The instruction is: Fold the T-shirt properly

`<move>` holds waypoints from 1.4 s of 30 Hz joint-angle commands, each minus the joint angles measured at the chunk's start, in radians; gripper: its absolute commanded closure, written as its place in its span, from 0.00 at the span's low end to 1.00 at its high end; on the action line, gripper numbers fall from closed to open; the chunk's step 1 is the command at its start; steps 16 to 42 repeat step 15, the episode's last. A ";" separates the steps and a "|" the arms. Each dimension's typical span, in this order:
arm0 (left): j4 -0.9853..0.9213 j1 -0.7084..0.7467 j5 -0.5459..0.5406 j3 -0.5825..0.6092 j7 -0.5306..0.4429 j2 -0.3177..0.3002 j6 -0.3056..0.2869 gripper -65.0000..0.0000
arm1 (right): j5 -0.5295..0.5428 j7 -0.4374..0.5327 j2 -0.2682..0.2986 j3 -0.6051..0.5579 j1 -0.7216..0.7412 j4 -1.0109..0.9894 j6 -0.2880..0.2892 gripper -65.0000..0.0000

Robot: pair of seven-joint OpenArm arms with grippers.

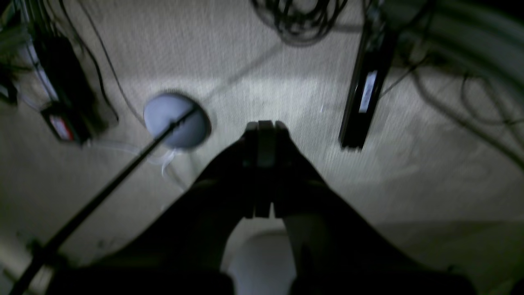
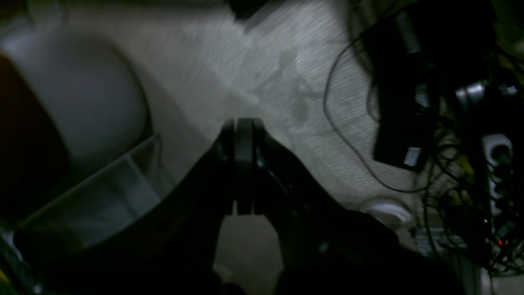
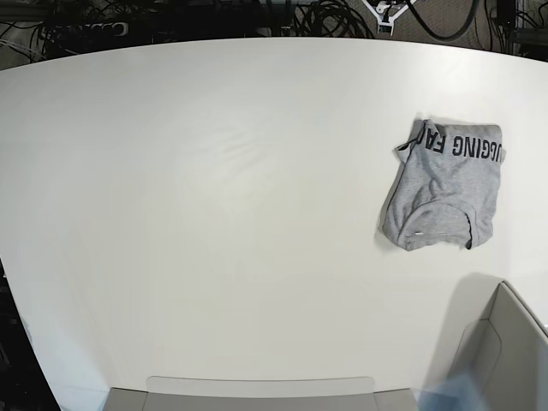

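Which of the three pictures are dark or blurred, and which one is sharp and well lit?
Left wrist view: dim and motion-blurred, the shut left end effector a black silhouette. Right wrist view: darker still, smeared, the right end effector also a silhouette. Base view: bright and sharp; the T-shirt lettering is readable on the table.

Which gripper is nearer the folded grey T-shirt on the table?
Likely right: the T-shirt lies on the right arm's side of the table. The left gripper and right gripper are both shut, off the table, over carpet.
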 commanded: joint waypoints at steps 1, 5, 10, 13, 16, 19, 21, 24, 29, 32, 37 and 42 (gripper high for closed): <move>-0.026 -0.007 0.002 0.002 0.005 0.007 0.006 1.00 | -0.002 0.010 0.003 -0.030 -0.004 -0.001 0.011 1.00; -0.083 -0.022 0.002 0.002 0.004 0.016 0.006 1.00 | 0.001 0.010 -0.015 -0.086 -0.004 -0.003 0.011 1.00; -0.094 -0.029 0.002 0.001 0.002 0.016 0.006 1.00 | 0.004 0.010 -0.055 -0.085 0.024 -0.003 0.011 1.00; -0.094 -0.030 -0.003 -0.001 0.002 0.019 0.006 1.00 | 0.004 0.010 -0.061 -0.085 0.038 -0.003 0.011 1.00; -0.094 -0.030 -0.003 -0.005 0.002 0.034 0.006 1.00 | 0.006 0.010 -0.061 -0.083 0.044 -0.003 0.011 1.00; -0.094 -0.030 -0.003 -0.005 0.002 0.034 0.006 1.00 | 0.006 0.010 -0.061 -0.083 0.044 -0.003 0.011 1.00; -0.094 -0.030 -0.003 -0.005 0.002 0.034 0.006 1.00 | 0.006 0.010 -0.061 -0.083 0.044 -0.003 0.011 1.00; -0.094 -0.030 -0.003 -0.005 0.002 0.034 0.006 1.00 | 0.006 0.010 -0.061 -0.083 0.044 -0.003 0.011 1.00; -0.094 -0.030 -0.003 -0.005 0.002 0.034 0.006 1.00 | 0.006 0.010 -0.061 -0.083 0.044 -0.003 0.011 1.00; -0.094 -0.030 -0.003 -0.005 0.002 0.034 0.006 1.00 | 0.006 0.010 -0.061 -0.083 0.044 -0.003 0.011 1.00; -0.094 -0.030 -0.003 -0.005 0.002 0.034 0.006 1.00 | 0.006 0.010 -0.061 -0.083 0.044 -0.003 0.011 1.00; -0.094 -0.030 -0.003 -0.005 0.002 0.034 0.006 1.00 | 0.006 0.010 -0.061 -0.083 0.044 -0.003 0.011 1.00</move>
